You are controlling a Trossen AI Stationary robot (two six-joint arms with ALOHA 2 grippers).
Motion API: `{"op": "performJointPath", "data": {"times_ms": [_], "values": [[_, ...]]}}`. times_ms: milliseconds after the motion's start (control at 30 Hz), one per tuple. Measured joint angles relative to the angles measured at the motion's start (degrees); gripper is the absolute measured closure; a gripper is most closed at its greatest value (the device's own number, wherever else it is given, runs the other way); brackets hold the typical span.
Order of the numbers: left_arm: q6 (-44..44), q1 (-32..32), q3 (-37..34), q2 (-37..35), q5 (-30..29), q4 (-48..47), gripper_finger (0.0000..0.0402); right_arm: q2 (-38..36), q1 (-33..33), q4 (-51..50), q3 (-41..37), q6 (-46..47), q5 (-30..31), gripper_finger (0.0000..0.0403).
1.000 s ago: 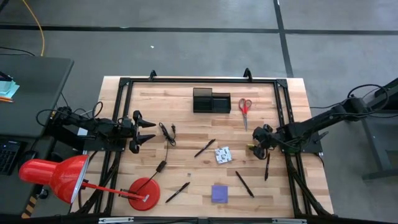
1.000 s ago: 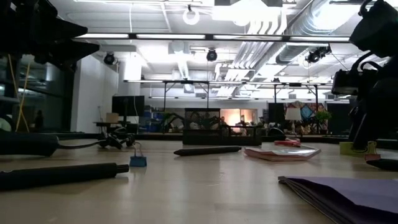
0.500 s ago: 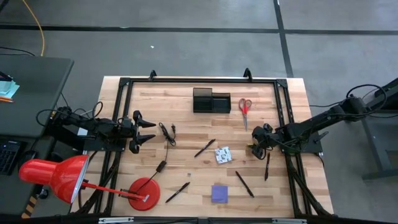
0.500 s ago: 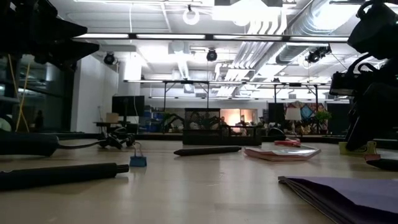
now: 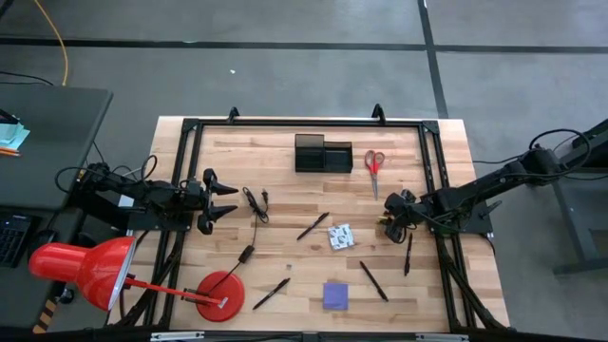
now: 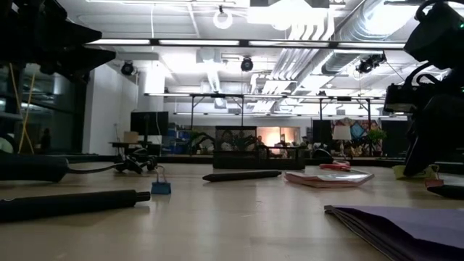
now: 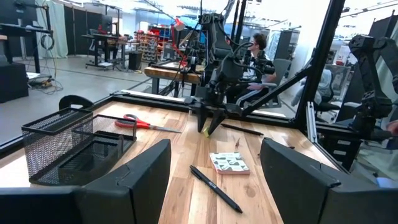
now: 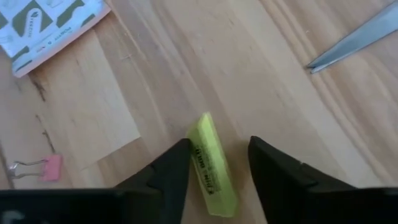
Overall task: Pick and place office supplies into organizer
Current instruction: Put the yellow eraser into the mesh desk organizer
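A small yellow piece [image 8: 211, 165] lies flat on the wood between the two fingers of my right gripper [image 8: 217, 158], which slants down at it near the table's right side [image 5: 388, 225] and still stands open. My left gripper [image 5: 231, 200] waits open at the left, pointing level across the table. The black mesh organizer [image 5: 322, 152] stands at the far middle, with the red-handled scissors [image 5: 374, 166] to its right. A white patterned packet [image 5: 341, 236], a purple pad [image 5: 334, 294] and several black pens [image 5: 313, 226] lie loose on the table. My right gripper comes at the yellow piece slanting down from the table's right, one finger along each long side. One finger's edge [image 8: 185, 155] lies right at the piece, and I cannot tell whether it touches. A gap shows at the other finger [image 8: 264, 165].
A red desk lamp [image 5: 95, 271] with its round base [image 5: 219, 295] stands at the near left, and a thin black cable [image 5: 254, 214] lies beside my left gripper. A pink binder clip [image 8: 37, 168] lies near the packet [image 8: 43, 25]. A black frame [image 5: 427, 171] borders the table.
In the low view a dark finger of my right gripper has come in front of the yellow piece, which lies where it was. My left gripper has kept still.
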Motion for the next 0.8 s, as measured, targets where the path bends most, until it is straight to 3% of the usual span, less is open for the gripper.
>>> {"op": "performJointPath", "data": {"times_ms": [367, 800], "values": [[0.0, 0.0, 0.0, 0.0, 0.0, 0.0, 0.0169, 0.2, 0.1, 2.9, -0.2, 0.7, -3.2, 0.039], [0.0, 0.0, 0.0, 0.0, 0.0, 0.0, 0.0169, 0.2, 0.1, 12.5, -0.3, -2.2, -1.7, 0.0392]]}}
